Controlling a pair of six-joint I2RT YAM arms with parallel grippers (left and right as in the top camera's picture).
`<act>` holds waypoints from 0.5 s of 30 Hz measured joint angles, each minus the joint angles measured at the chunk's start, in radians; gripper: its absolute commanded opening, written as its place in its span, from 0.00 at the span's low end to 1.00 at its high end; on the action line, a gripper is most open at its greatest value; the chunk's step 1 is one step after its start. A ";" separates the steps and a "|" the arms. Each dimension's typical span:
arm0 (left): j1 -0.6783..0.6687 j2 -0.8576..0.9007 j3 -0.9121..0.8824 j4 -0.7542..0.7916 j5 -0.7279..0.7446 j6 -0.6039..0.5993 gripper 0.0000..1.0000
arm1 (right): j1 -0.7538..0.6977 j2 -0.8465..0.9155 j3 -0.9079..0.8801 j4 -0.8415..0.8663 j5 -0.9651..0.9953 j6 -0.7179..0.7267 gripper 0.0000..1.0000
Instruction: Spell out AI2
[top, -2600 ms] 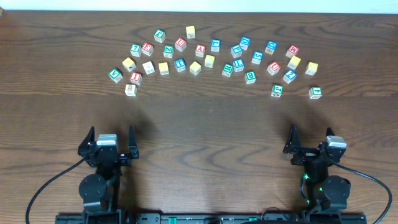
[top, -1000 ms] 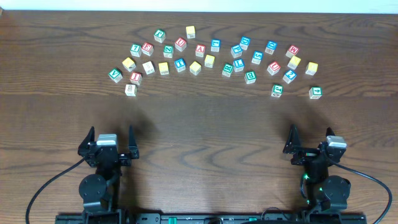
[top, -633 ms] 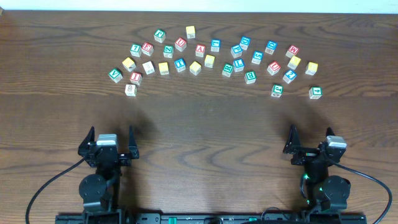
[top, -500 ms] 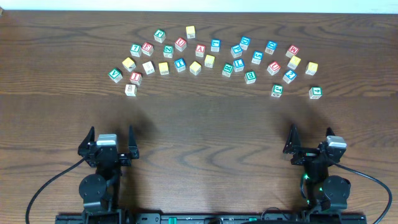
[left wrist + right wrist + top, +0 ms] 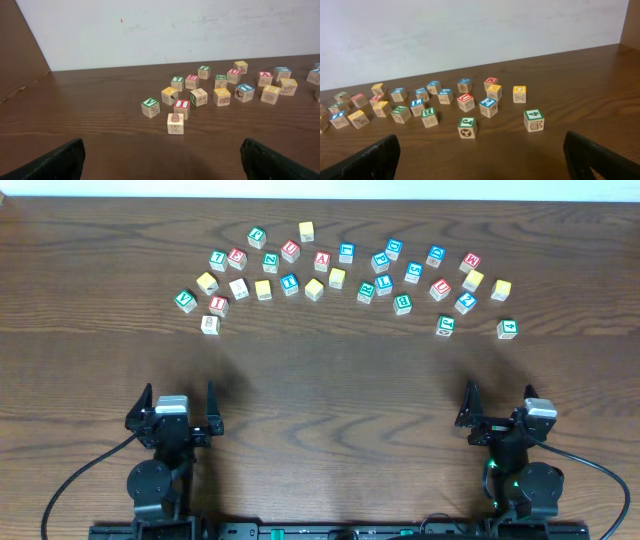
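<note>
You've got L gripper (image 5: 162, 150) & R gripper (image 5: 480, 147) parked splayed, empty, at near edge, prob to keep far-edge blocks (image 5: 322, 260) in clear view.

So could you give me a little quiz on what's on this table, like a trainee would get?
1. True or false: the left end effector is gripping a block.
2. The 4 block, nearest the right end effector, is framed in: A) green B) red C) yellow
3. Which lies further toward the robot's right, the A block or the 2 block?
Key: 1 false; 2 A; 3 the 2 block.
</note>
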 measured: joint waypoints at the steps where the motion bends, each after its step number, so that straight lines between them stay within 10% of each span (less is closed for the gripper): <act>1: 0.000 0.000 0.000 0.000 0.000 0.000 0.98 | 0.000 0.000 0.000 0.002 0.000 -0.002 0.99; 15: 0.000 0.001 -0.001 0.033 0.001 0.000 0.98 | 0.000 0.012 0.012 0.109 0.000 -0.125 0.99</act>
